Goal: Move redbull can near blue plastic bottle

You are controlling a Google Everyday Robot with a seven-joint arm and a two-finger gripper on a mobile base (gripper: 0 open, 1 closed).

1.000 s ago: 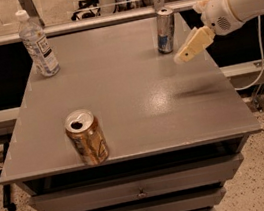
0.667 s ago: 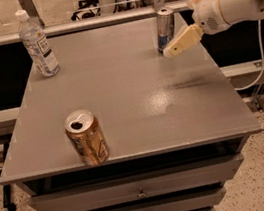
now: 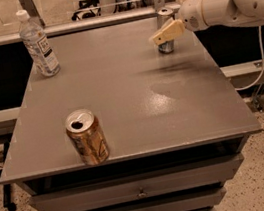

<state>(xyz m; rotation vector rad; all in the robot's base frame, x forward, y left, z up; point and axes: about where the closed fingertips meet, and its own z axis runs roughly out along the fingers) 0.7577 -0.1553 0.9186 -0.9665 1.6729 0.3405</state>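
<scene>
The redbull can [image 3: 166, 46] stands upright at the far right of the grey table top [image 3: 130, 92]. My gripper [image 3: 167, 20] comes in from the right on a white arm and is open at the can. One tan finger [image 3: 167, 31] lies across the can's front and hides its middle, and the other tip shows to the right of the can's top. The blue plastic bottle [image 3: 38, 43], clear with a white cap and a label, stands upright at the far left corner, well apart from the can.
A wider gold can [image 3: 87, 137] with an open top stands near the table's front left edge. Drawers [image 3: 140, 192] sit under the table top. A railing [image 3: 101, 19] runs behind the table's far edge, and a cable [image 3: 262, 64] hangs at the right.
My gripper has moved left and away from the camera, from beside the redbull can to around it. The can, the bottle and the gold can have not moved.
</scene>
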